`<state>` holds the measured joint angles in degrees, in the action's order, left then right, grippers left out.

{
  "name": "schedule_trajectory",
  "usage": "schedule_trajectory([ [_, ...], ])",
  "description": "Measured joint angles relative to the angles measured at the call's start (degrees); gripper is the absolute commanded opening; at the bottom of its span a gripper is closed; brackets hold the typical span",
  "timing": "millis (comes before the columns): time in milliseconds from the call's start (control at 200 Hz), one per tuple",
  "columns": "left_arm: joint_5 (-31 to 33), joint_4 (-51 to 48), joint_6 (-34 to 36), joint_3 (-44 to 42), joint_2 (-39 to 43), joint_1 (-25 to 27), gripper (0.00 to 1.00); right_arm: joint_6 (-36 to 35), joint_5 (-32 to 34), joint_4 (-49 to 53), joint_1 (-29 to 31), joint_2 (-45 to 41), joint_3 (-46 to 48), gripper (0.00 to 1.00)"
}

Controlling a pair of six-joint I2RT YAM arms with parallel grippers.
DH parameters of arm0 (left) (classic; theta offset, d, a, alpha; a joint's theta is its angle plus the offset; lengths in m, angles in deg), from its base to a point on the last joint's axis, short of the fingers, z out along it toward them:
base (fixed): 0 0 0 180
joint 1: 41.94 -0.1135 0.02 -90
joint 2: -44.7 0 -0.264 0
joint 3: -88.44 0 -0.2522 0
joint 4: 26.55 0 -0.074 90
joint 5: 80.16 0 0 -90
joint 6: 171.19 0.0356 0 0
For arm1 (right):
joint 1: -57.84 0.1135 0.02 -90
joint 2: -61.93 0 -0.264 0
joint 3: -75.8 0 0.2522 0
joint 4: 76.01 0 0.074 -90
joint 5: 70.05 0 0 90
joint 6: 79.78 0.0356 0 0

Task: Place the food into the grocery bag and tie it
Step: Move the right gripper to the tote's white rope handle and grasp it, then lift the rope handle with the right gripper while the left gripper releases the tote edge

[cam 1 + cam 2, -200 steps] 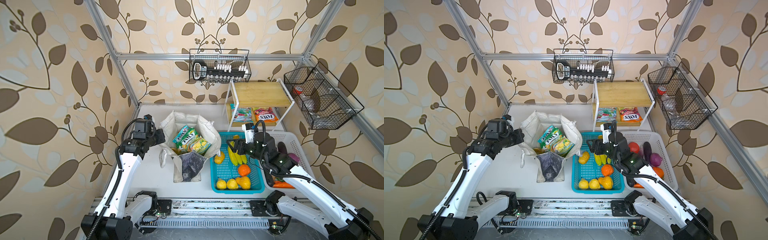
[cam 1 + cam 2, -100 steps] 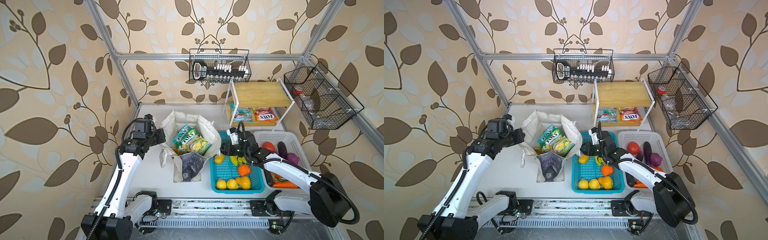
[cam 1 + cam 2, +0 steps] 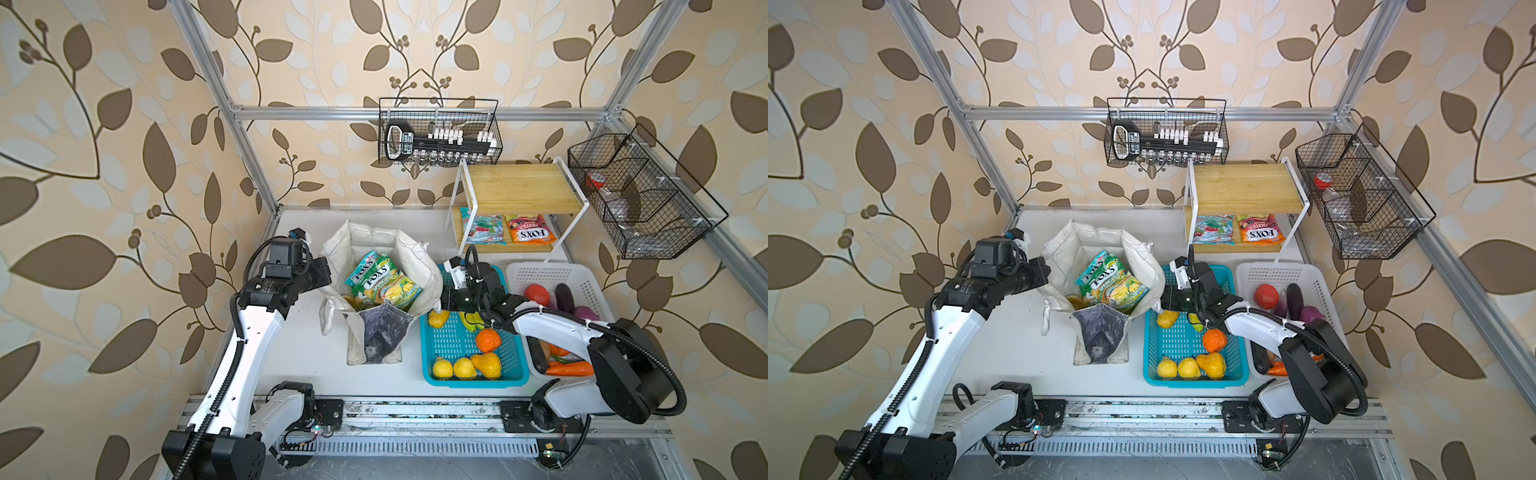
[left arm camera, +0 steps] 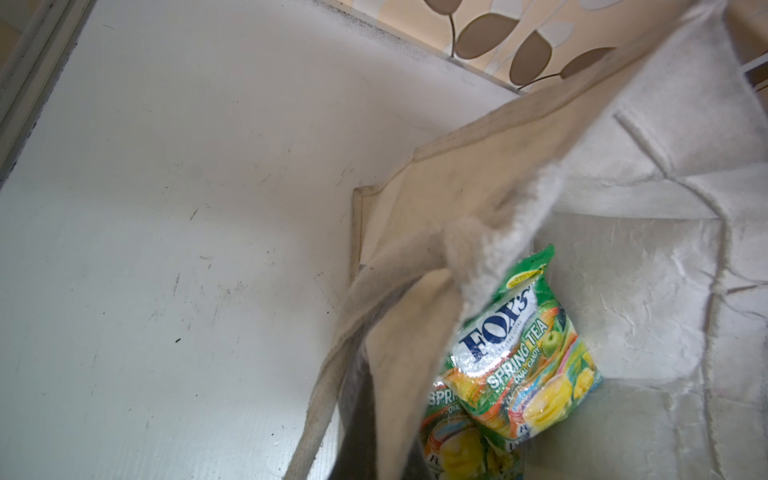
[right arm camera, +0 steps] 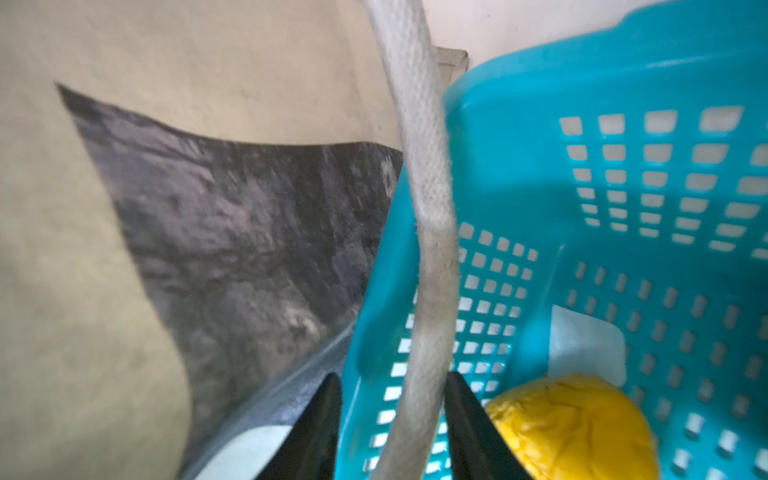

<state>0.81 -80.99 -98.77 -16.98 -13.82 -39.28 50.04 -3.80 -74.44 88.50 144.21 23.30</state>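
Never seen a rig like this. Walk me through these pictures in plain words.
Two white robot arms stand at a table. Two pictures look down from overhead; two come from cameras on the wrists. On the table: a canvas grocery bag already holding snack packets, a turquoise basket of toy fruit and a white basket. The left hand, shut, pinches the bag's rim. The right hand is open, its fingers either side of the bag's strap, not yet gripping.

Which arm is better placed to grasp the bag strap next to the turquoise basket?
Right. The right gripper has the strap between its open jaws; the left gripper is shut on the grocery bag's opposite rim.
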Motion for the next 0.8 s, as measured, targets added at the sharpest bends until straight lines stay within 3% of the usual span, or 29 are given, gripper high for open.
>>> schedule_trajectory([
  [120,0.0,0.0,0.1,0.0,0.0,0.0,0.00,1.5,-0.5,-2.7,0.1,0.7,1.4,0.43],
  [230,-0.1,0.0,0.1,0.0,0.0,0.0,0.00,2.2,-0.8,-3.9,0.4,1.6,1.9,0.41],
  [500,-0.4,0.0,0.1,0.0,0.0,0.0,0.00,3.3,-1.0,-6.3,0.3,1.6,2.6,0.10],
  [650,-0.6,0.0,0.2,0.0,0.0,0.0,0.00,2.4,0.1,-2.8,0.0,-2.6,2.9,0.02],
  [800,-0.6,0.0,0.4,0.0,0.2,0.0,0.00,-0.7,3.8,4.6,-1.3,-10.3,2.4,0.00],
])
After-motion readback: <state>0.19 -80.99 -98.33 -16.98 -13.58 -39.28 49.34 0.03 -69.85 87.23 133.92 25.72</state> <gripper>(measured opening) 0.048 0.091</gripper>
